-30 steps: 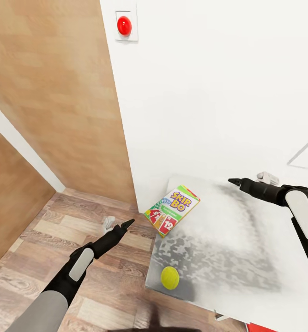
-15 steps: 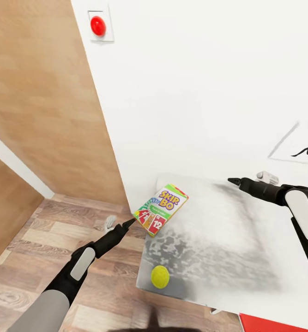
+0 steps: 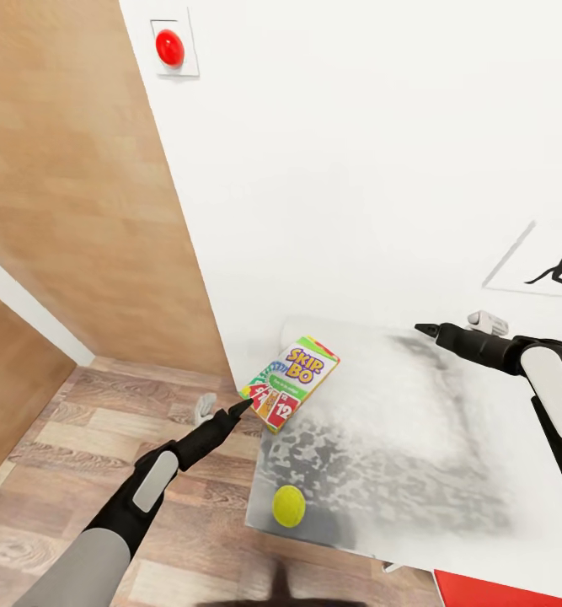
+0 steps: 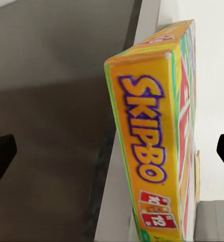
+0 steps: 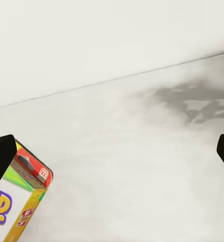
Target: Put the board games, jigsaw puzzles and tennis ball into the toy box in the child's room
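**Skip-Bo box and tennis ball on the pale table**

We saw the Skip-Bo board game [image 3: 291, 383] lying flat at the table's [image 3: 449, 472] left edge, near the far corner by the white wall, one corner jutting past the edge. Its face was white with purple-and-yellow lettering, red and green cards printed below, and an orange-yellow side panel [image 4: 142, 151]. The small yellow-green tennis ball [image 3: 288, 506] rested near the table's front left corner, well apart from the box. The tabletop was pale grey with darker mottling.
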